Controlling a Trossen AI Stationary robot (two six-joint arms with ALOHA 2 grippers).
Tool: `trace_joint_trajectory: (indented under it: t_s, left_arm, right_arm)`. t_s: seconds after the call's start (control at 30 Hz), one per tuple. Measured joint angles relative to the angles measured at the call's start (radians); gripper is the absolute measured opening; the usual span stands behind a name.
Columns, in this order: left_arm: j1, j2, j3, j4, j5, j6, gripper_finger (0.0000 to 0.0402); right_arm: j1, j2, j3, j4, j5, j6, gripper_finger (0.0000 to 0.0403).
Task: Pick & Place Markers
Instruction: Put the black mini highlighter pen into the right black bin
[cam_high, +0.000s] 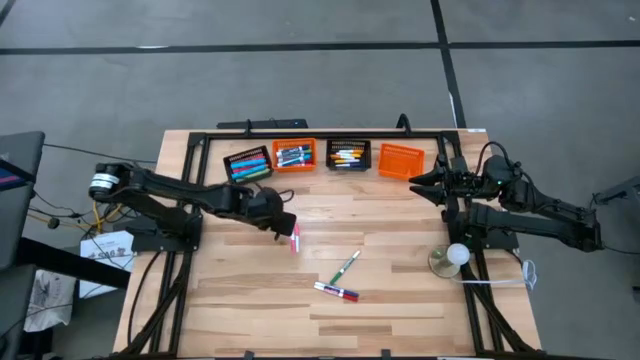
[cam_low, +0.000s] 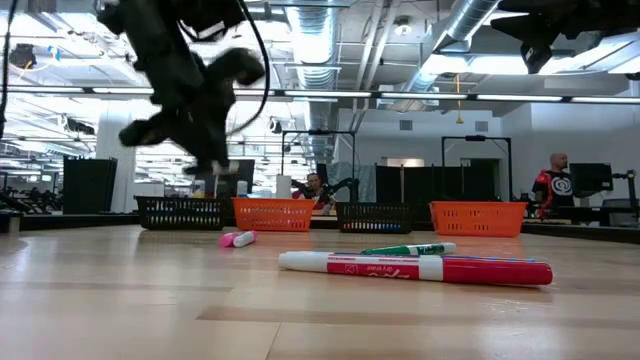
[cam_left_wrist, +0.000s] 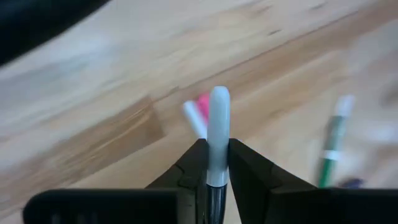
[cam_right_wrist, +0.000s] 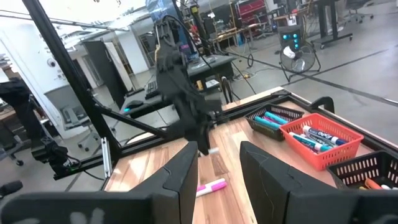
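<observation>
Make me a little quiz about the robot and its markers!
1. True or false: the left gripper is holding a white-tipped marker.
2. The right gripper is: A) holding a marker, B) open and holding nothing, C) inside a basket.
3. Fill in: the marker on the table closest to the left gripper is ____.
Key: 1 true; 2 B; 3 pink.

Baskets (cam_high: 318, 157) behind markers (cam_high: 338, 277) (apparently four)
</observation>
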Motion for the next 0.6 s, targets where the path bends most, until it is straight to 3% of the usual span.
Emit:
trace_joint_trajectory:
  t_s: [0.13, 0.37, 0.6]
  left_arm:
    - [0.008, -0.081, 0.001, 0.079, -0.010, 0.089, 0.0067]
    - [0.087, -0.113, 0.004, 0.450, 0.006, 0.341, 0.0054]
    - [0.177, -0.106, 0.004, 0.466, 0.062, 0.346, 0.0052]
  right_arm:
    - [0.000, 0.000, 0.000, 0.000, 0.000, 0.000, 0.0111]
    - [0.000, 0.000, 0.000, 0.000, 0.000, 0.000, 0.0111]
    - [0.000, 0.000, 0.000, 0.000, 0.000, 0.000, 0.0111]
